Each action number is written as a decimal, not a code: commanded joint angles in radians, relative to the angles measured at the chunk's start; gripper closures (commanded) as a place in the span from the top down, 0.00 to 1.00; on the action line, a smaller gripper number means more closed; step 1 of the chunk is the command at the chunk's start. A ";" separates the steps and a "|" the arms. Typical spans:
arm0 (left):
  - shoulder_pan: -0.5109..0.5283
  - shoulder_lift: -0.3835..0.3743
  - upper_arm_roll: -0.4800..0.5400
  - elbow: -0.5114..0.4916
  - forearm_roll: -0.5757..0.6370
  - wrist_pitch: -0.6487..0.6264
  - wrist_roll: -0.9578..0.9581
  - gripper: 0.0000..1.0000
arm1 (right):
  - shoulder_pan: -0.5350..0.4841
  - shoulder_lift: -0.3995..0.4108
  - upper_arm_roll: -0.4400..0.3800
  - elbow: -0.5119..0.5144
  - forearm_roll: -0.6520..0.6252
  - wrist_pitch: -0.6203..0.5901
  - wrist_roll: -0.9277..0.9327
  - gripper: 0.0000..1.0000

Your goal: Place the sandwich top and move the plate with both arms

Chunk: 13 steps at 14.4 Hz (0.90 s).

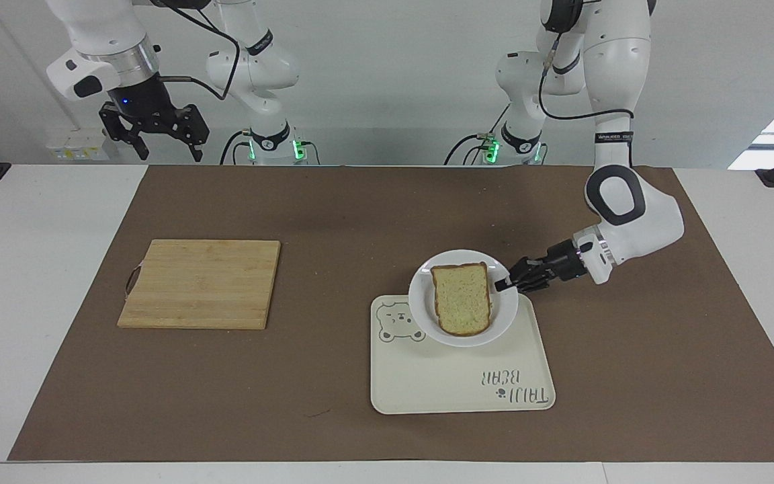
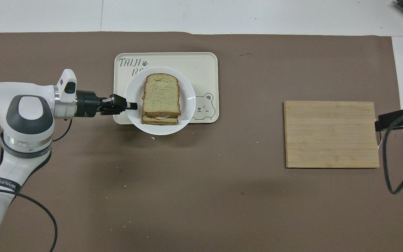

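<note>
Underneath, brown mat (image 1: 333, 215) on white table (image 1: 37, 269).

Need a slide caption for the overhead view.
Left gripper carries the plate with the sandwich top over the tray.

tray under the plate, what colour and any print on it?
Cream tray, grey bear face and "TAIJI BEAR" lettering, partly covered by the plate; clearest overhead.

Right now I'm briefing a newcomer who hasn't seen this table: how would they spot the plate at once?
Start at the brown mat and find the cream tray with the bear drawing, toward the left arm's end. The plate is over the tray's edge nearest the robots, held at its rim by the left gripper. It is the only round white thing, and it carries the sandwich.
</note>
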 commanded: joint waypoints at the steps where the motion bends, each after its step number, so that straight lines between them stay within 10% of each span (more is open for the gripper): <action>1: 0.018 0.145 -0.018 0.174 -0.019 -0.030 0.012 0.00 | -0.015 -0.018 0.010 -0.016 0.001 -0.007 -0.022 1.00; 7: 0.058 0.233 -0.039 0.276 0.024 -0.016 0.016 0.00 | -0.015 -0.018 0.010 -0.016 0.001 -0.007 -0.022 1.00; 8: 0.059 0.232 -0.038 0.276 0.045 -0.009 0.018 0.24 | -0.015 -0.018 0.010 -0.016 0.001 -0.007 -0.022 1.00; 9: 0.050 0.232 -0.038 0.273 0.068 0.011 0.028 0.99 | -0.015 -0.018 0.010 -0.016 0.001 -0.007 -0.022 1.00; 13: 0.053 0.222 -0.028 0.268 0.076 0.047 0.025 1.00 | -0.015 -0.018 0.010 -0.016 0.001 -0.007 -0.022 1.00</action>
